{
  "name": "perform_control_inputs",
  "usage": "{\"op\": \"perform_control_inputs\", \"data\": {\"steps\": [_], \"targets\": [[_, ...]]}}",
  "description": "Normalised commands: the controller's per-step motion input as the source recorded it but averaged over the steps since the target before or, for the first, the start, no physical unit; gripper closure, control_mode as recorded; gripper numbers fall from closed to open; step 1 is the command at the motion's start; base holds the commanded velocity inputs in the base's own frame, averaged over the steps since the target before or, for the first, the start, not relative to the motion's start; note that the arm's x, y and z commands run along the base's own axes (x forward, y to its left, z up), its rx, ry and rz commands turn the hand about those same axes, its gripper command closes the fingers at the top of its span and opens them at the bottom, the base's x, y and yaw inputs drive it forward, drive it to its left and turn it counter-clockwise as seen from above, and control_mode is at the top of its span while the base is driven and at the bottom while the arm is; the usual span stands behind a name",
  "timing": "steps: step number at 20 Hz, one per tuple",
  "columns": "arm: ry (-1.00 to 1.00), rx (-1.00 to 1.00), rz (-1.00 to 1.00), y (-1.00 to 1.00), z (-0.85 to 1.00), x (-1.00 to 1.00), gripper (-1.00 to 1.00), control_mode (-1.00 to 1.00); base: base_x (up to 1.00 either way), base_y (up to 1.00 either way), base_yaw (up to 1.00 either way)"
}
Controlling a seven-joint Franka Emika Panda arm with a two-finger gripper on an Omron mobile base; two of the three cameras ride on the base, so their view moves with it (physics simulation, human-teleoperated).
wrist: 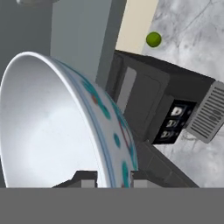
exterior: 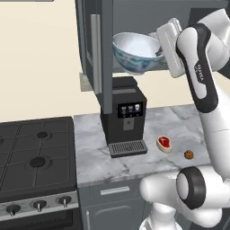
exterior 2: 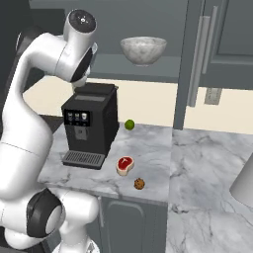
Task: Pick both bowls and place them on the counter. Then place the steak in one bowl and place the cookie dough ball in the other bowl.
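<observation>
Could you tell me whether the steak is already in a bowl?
No, the steak lies bare on the counter, beside the dough ball.

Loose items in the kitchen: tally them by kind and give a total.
Bowls: 2, patterned bowl in the hand, grey bowl in the cabinet
Steak: 1
Cookie dough ball: 1
Lime: 1
Total: 5

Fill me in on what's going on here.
The gripper has the blue-patterned bowl pinched by its rim and holds it in the air, above the coffee machine. The grey bowl sits on the cabinet shelf. The steak and dough ball lie on the counter, neither in a bowl.
</observation>
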Motion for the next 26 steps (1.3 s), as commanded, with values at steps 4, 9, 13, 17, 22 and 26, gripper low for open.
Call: {"op": "perform_control_inputs", "data": {"steps": [4, 9, 13, 17, 22, 26], "targets": [[0.00, 0.00, 0.00, -0.34, -0.14, -0.76, 1.00, -1.00, 0.00, 0.00, 0.00], [0.00, 0.00, 0.00, -0.44, -0.15, -0.76, 1.00, -1.00, 0.00, 0.00, 0.00], [0.00, 0.00, 0.02, -0.43, -0.16, -0.75, 1.00, -1.00, 0.00, 0.00, 0.00], [0.00, 0.00, 0.08, -0.35, -0.26, -0.57, 1.00, -1.00, 0.00, 0.00, 0.00], [0.00, -0.02, 0.14, -0.09, -0.42, -0.37, 1.00, -1.00, 0.00, 0.00, 0.00], [0.00, -0.05, 0.16, -0.07, -0.46, -0.29, 1.00, -1.00, 0.00, 0.00, 0.00]]}}
